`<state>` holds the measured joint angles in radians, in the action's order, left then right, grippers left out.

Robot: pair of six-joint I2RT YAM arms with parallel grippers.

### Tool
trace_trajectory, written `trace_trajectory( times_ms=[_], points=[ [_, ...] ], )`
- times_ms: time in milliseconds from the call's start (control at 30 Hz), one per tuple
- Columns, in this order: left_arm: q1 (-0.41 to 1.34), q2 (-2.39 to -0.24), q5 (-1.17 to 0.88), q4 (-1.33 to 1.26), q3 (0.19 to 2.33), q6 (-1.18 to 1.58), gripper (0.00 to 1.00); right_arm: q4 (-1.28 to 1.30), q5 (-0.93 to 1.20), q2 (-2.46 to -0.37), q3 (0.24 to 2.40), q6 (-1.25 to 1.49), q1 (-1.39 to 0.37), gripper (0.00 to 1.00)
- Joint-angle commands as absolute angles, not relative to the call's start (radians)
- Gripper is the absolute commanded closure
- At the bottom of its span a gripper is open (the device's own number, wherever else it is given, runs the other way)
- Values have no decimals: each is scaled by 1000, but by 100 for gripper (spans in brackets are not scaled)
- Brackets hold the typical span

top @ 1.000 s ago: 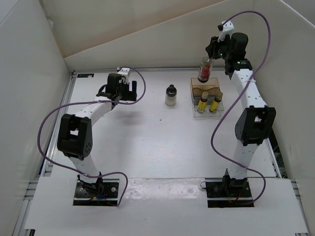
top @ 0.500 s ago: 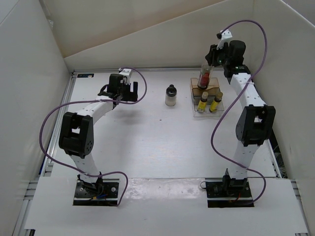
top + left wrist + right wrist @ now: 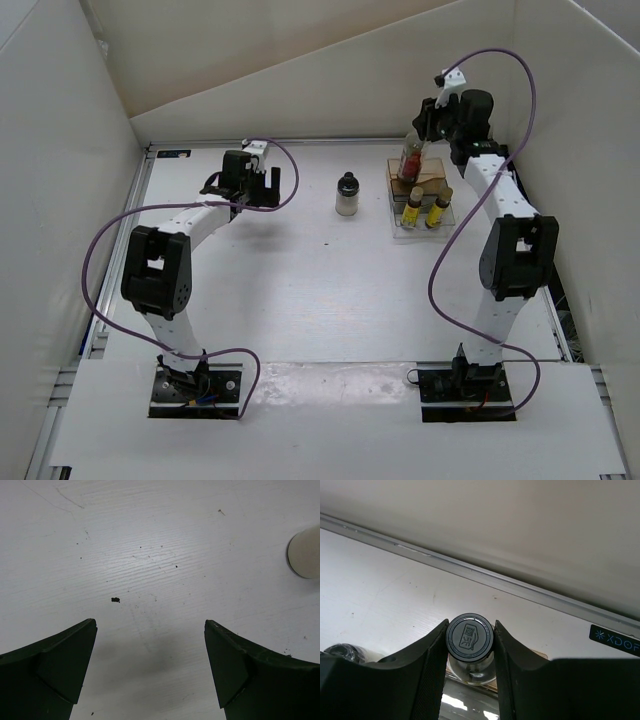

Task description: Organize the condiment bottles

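My right gripper (image 3: pixel 420 128) is shut on the black cap of the tall dark-red bottle (image 3: pixel 411 160), which leans over the back of the clear-and-tan rack (image 3: pixel 445 214). From the right wrist camera, the cap (image 3: pixel 469 636) is pinched between both fingers, with the clear glass shoulder below it. Two small yellow bottles (image 3: pixel 413 207) (image 3: pixel 436 208) stand in the rack's front row. The squat whitish jar (image 3: pixel 347 194) with a black cap stands alone on the table left of the rack. My left gripper (image 3: pixel 243 190) hovers open over bare table at the far left; the jar's rounded side (image 3: pixel 305 552) shows at its view's right edge.
White walls close in the table on the left, back and right. A metal rail (image 3: pixel 470 570) runs along the back edge just behind the rack. A small dark speck (image 3: pixel 115 599) lies on the table under the left gripper.
The right gripper has carried the dark-red bottle down and slightly left, from above the rack to its rear row. The left arm has barely shifted.
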<state>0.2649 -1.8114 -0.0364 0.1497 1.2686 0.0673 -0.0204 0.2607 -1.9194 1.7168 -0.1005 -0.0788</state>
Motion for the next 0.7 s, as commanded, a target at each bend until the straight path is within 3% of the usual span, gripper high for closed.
trace_trajectory(
  times_ms=[0, 500, 567, 667],
  points=[
    [267, -1804, -48, 138, 1292, 61, 0, -193, 270, -1819, 1718, -113, -100, 100],
    [259, -1822, -52, 121, 1272, 71, 0, -253, 224, -1776, 1554, -115, -118, 100],
    [258, -1821, -51, 121, 1267, 74, 0, -247, 216, -1772, 1545, -121, -121, 64],
    [258, -1824, -54, 117, 1266, 74, 0, -250, 186, -1756, 1526, -147, -138, 39]
  ],
)
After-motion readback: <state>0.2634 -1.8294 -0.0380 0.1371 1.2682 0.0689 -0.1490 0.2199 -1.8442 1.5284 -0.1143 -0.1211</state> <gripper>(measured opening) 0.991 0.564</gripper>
